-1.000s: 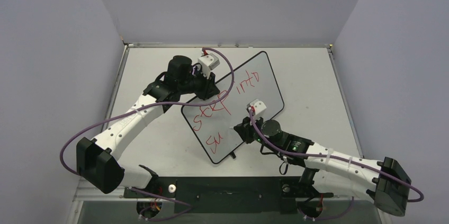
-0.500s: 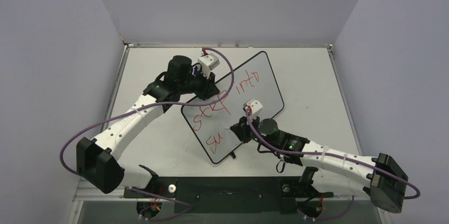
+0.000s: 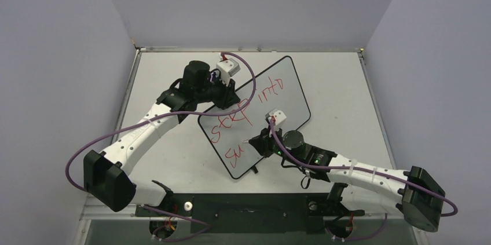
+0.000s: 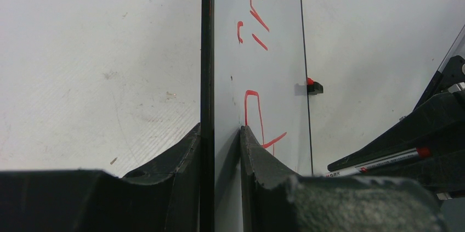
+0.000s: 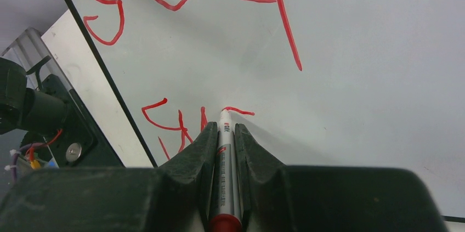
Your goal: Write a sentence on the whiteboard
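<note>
Pale grey tabletop (image 3: 347, 94) carried the whiteboard (image 3: 292, 103), which sat diagonally across the middle with one corner toward the arm bases. Couldn't tell whether the far-left edge was lifted or flat. The sentence (image 3: 228, 124) was in red on the board: top line read roughly "step into", second line only "su" so far, plus a short fresh stroke beside it. Left gripper (image 4: 219, 130) was at the board's far-left long edge, jaws narrowed to about the board's thickness. One finger (image 4: 189, 147) was against the back face and the other against the written face, so it was clamped on the frame. Right gripper (image 5: 224, 128) hung over the near part of the board, jaws nearly closed and pinching a red whiteboard marker (image 5: 224, 166) along its barrel. The marker pointed down the gap between the fingers, red end cap nearest the camera. Its tip touched the board at the left end of that fresh stroke, just right of "su".
</note>
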Robot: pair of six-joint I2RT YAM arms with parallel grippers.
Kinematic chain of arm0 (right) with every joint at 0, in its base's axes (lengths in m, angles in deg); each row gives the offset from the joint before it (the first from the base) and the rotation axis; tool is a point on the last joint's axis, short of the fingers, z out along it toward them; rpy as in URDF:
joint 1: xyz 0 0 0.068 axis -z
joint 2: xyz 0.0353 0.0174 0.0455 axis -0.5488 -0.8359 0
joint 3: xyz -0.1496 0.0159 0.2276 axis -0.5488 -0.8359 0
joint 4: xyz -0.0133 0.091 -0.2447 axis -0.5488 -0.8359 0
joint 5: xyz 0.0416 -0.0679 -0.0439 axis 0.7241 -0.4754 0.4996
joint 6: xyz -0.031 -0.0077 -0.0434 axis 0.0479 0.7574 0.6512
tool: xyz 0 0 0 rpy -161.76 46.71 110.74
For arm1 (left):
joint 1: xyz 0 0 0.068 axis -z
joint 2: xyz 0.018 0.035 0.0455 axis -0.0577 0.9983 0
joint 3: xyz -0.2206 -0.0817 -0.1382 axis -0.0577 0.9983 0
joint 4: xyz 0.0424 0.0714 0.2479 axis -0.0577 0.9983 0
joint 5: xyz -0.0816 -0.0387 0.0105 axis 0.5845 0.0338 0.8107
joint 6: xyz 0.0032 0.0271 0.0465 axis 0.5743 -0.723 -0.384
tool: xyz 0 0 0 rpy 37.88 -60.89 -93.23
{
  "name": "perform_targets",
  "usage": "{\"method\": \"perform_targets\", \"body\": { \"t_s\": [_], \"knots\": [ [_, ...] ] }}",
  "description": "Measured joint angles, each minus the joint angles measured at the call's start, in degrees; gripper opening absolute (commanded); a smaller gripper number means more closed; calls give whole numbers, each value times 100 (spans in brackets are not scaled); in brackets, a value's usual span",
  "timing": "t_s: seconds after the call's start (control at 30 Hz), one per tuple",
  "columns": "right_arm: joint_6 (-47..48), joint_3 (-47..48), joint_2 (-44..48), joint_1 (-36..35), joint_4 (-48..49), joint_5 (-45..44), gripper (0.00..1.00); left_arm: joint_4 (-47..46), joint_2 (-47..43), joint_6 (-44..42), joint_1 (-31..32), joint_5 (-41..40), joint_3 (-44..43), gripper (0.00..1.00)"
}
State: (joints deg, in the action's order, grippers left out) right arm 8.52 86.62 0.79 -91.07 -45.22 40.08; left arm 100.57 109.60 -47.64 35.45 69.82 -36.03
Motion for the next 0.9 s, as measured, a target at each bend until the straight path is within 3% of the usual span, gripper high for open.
{"method": "perform_targets", "body": {
  "t_s": [0.3,0.9],
  "knots": [
    [-280,-496,144,-7,190,160,0,-2,2,0,0,-4,0,0],
    [-374,-522,748,0,-896,-616,0,-2,2,2,2,0,0,0]
  ]
}}
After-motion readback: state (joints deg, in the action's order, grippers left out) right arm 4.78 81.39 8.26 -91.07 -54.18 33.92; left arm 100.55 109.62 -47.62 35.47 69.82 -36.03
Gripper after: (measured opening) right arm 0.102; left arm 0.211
